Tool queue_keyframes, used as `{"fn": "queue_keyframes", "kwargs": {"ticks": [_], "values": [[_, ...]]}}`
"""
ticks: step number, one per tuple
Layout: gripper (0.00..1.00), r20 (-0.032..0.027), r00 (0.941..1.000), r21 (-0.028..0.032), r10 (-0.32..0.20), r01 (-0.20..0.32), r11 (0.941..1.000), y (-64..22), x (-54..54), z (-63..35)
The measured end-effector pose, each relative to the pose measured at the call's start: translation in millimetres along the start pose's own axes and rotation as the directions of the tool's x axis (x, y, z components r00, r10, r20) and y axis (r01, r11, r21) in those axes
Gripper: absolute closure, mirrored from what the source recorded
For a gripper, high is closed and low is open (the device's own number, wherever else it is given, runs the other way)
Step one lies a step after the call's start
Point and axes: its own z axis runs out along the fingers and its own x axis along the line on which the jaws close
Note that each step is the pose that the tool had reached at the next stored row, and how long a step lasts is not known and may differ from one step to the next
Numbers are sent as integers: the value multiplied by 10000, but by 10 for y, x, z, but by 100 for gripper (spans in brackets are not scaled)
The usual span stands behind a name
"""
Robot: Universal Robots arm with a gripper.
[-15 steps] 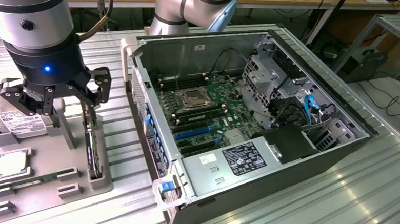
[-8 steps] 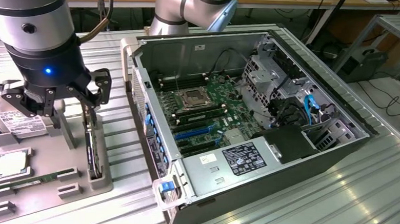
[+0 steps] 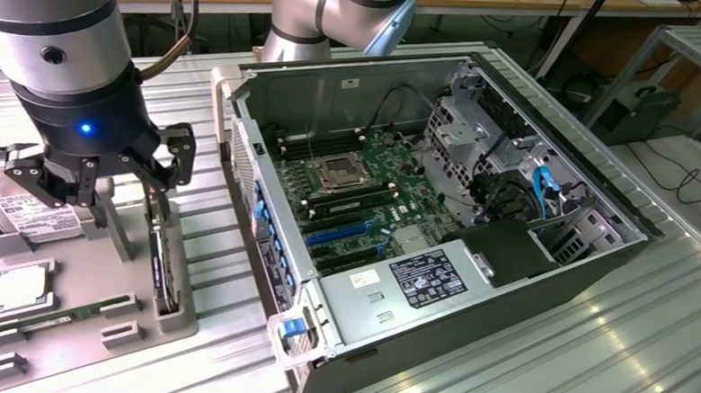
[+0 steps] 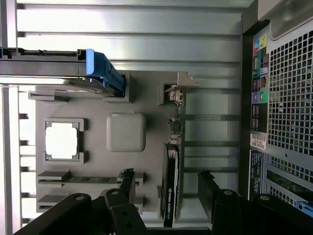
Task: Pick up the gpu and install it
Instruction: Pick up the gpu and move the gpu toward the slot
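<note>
Hand (image 4: 167, 183) open; gpu (image 4: 174, 147) stands on edge below, between its fingers (image 4: 128, 181). Card's far end is hidden behind the hand.

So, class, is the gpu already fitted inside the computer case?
No, the gpu stands on edge in the grey tray, outside the case.

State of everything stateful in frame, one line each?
gripper: open, straddling gpu
gpu: on edge in tray slot, not lifted
case: side open, blue slots empty
hard drive: in tray
CPU: in tray
RAM: in tray
</note>
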Motion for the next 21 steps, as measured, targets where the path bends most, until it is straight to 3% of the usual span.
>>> {"fn": "queue_keyframes", "kwargs": {"ticks": [13,21], "values": [[37,-1,10000,0,-10,10,10000,-49,2,92],[37,-1,10000,4,-10,10,10000,-78,-13,208]]}}
